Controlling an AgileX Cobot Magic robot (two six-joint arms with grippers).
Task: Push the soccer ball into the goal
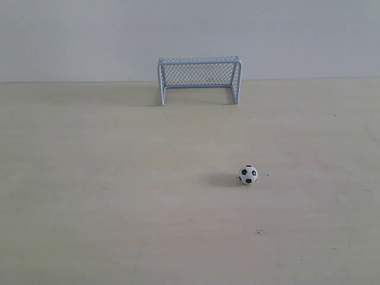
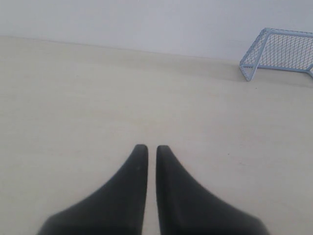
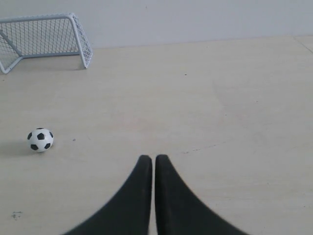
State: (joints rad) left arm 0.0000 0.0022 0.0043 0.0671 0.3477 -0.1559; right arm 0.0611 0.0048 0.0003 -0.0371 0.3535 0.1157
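A tiny white soccer ball (image 1: 248, 174) with black patches rests on the pale tabletop, right of centre and well in front of the goal. It also shows in the right wrist view, soccer ball (image 3: 40, 140). The goal (image 1: 199, 79), a pale blue-white tube frame with mesh, stands at the back against the wall, its mouth facing the ball; the wrist views catch the goal (image 2: 279, 51) and goal (image 3: 45, 36) too. Neither arm appears in the exterior view. My left gripper (image 2: 152, 148) is shut with nothing in it. My right gripper (image 3: 152, 158) is shut, empty, apart from the ball.
The pale wooden table (image 1: 119, 196) ends at a plain grey-white wall (image 1: 71, 35) behind the goal. A small dark mark (image 1: 259, 231) lies on the surface in front of the ball.
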